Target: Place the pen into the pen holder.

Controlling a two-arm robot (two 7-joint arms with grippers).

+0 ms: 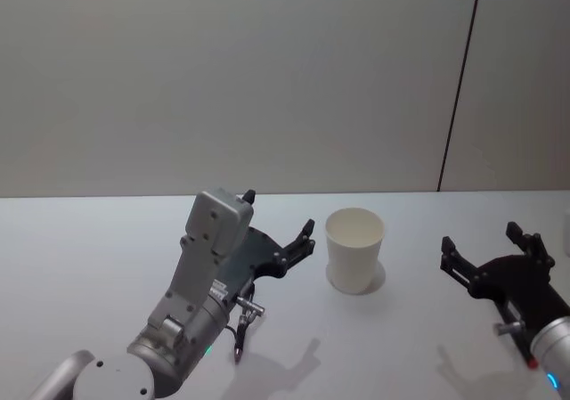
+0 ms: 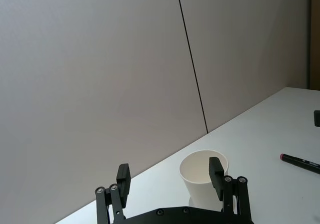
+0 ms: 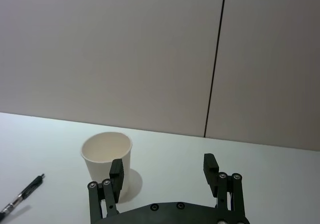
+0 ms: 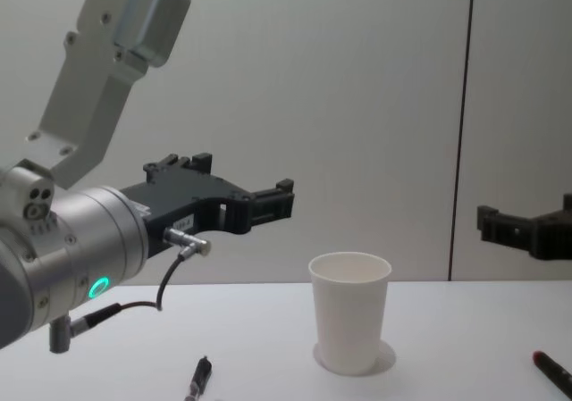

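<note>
left gripper (image 4: 243, 176): lower left of the head view, raised above the desk (image 1: 89, 240); jaws spread wide, holding nothing.
right gripper (image 1: 481, 237): lower right of the head view, also off the desk; jaws wide apart, empty.
black pen (image 4: 198, 379): lies flat at the bottom edge of the chest view, left of centre, below the left gripper and well apart from the cup.
red-ended pen (image 4: 552, 371): lies flat in the lower right corner of the chest view, beneath the right gripper.
pen holder (image 1: 354, 248): white paper cup, upright on the desk at the centre of the head view, between the 2 grippers; nothing shows inside it.
wall (image 1: 267, 79): plain grey panels across the top of every view, with 1 dark vertical seam.
step: pre-grasp, by my reading; no pen is lifted and the cup looks empty. 2 pens lie on the desk and the task names 1; I cannot tell which is meant.
next move: probably 1 gripper lowers over the pen on its own side, closes across the barrel, lifts it, tips it upright and lets it go over the cup's mouth. The light cup may tip if knocked.
writing: none readable; the cup is blank and no print on the pens can be made out. A green ring light (image 4: 98, 287) glows on the left arm.
</note>
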